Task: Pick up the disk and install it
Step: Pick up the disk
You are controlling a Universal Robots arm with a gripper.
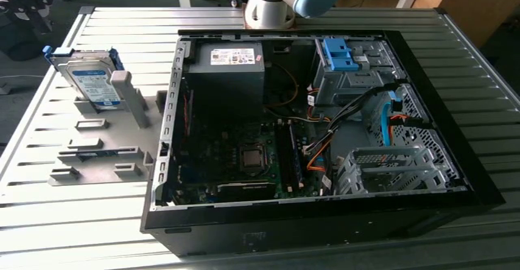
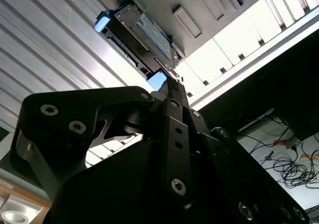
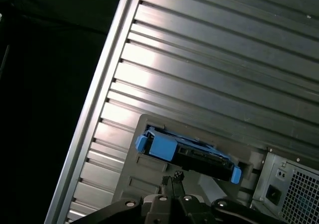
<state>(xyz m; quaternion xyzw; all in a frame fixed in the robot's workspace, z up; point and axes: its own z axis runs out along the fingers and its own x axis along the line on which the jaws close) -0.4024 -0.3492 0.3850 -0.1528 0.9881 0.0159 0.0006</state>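
Observation:
The disk (image 1: 89, 78), a silver drive with a white-and-blue label in a blue carrier frame, stands on edge in a grey slotted holder (image 1: 106, 139) on the table, at the exterior view's left of the open computer case (image 1: 325, 130). Both wrist views show the disk (image 2: 144, 35) (image 3: 187, 152) beyond my gripper's tips, with a clear gap between. My gripper (image 3: 172, 179) (image 2: 169, 84) is shut with its fingers pressed together and nothing between them.
Inside the case are a bare blue bracket (image 1: 340, 55), a grey box with a white sticker (image 1: 231, 60), loose cables (image 1: 325, 124) and a metal drive cage (image 1: 390, 169). The arm's base (image 1: 281, 2) rises behind the case. The ribbed table's edge (image 3: 107, 69) runs close to the holder.

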